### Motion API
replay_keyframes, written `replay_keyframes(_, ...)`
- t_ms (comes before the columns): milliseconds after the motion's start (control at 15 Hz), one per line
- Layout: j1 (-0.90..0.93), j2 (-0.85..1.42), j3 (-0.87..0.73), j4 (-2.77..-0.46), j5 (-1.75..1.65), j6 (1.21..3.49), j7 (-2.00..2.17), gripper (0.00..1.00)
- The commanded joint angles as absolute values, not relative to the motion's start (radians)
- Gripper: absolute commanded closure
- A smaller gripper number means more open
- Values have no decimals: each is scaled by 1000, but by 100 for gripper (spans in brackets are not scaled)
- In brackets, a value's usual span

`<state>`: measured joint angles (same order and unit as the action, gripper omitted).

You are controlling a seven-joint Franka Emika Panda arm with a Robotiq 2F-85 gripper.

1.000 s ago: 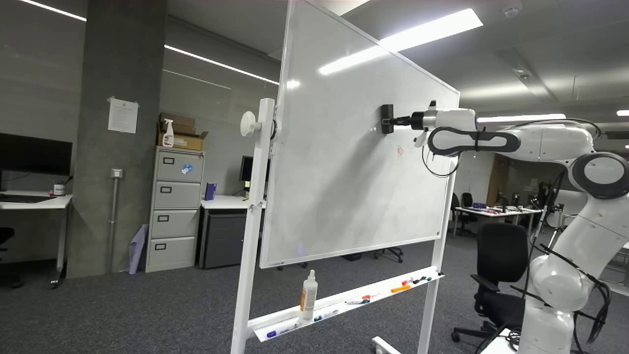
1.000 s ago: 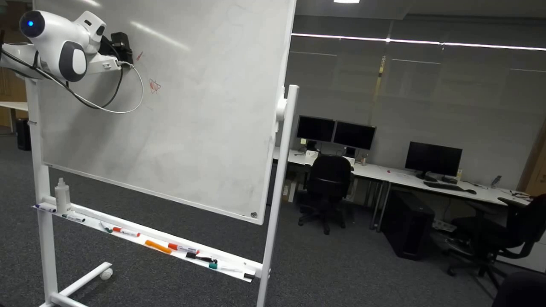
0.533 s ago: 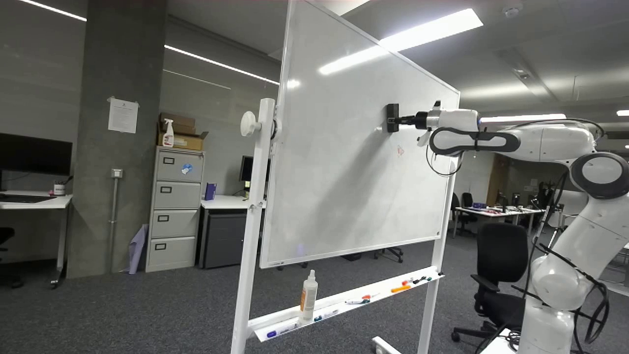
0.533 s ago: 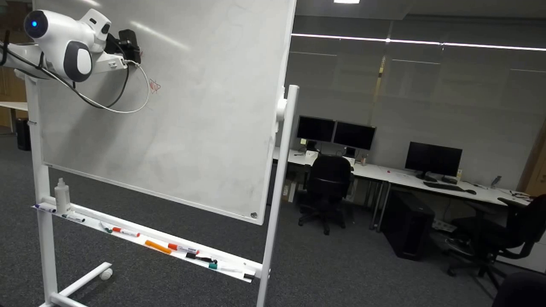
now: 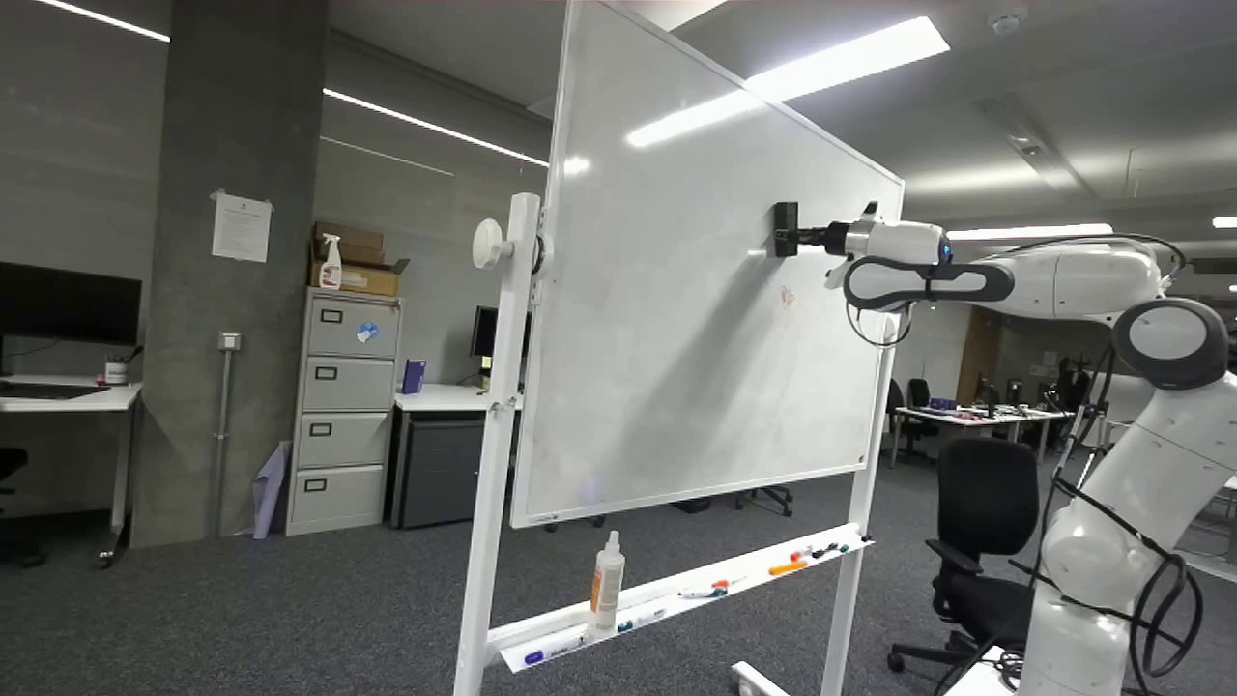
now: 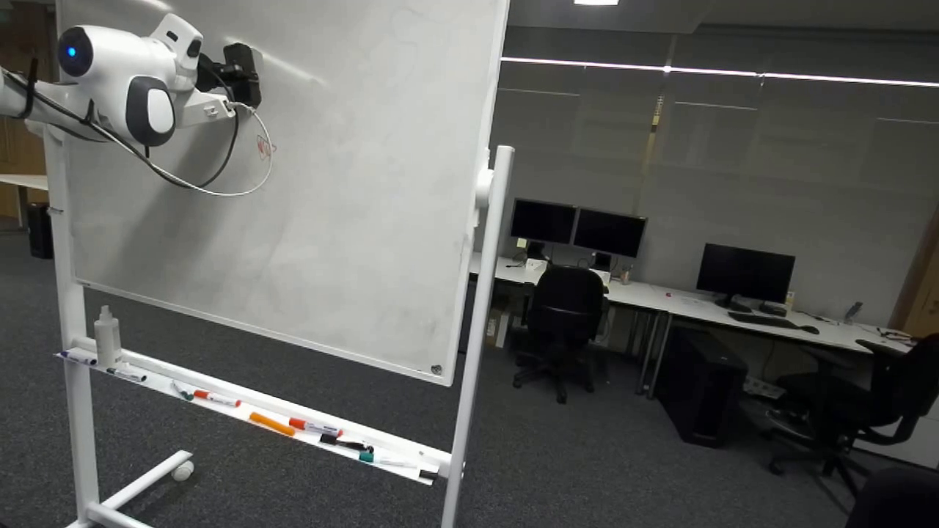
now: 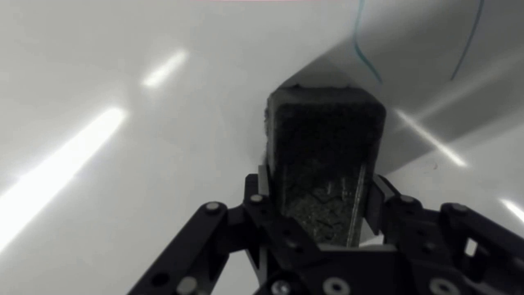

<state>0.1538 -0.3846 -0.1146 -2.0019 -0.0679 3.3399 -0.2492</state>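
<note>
At centre of the wrist view, one gripper [image 7: 321, 190] holds one black, round-cornered eraser block [image 7: 325, 157], scuffed on its face, between two jaws, while two thin curved lines [image 7: 358, 50] mark one smooth, glossy whiteboard [image 7: 172, 180] at upper right.

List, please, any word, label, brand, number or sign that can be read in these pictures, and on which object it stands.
None can be read.
Paper notice on pillar: too small.
Bottle below whiteboard: label too small.
Trigger spray bottle: label too small.
Whiteboard markers: print too small.
Black whiteboard eraser: no legible lettering.
Whiteboard marks: red scribble, teal strokes, no readable words.
</note>
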Motion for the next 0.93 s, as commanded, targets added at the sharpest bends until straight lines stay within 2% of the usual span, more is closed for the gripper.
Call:
replay_keyframes(0, 124, -332, -91, -1974, -72, 3388, -254, 69)
replay_keyframes(867, 171, -342, -1, -2061, -104, 3372, -273, 69)
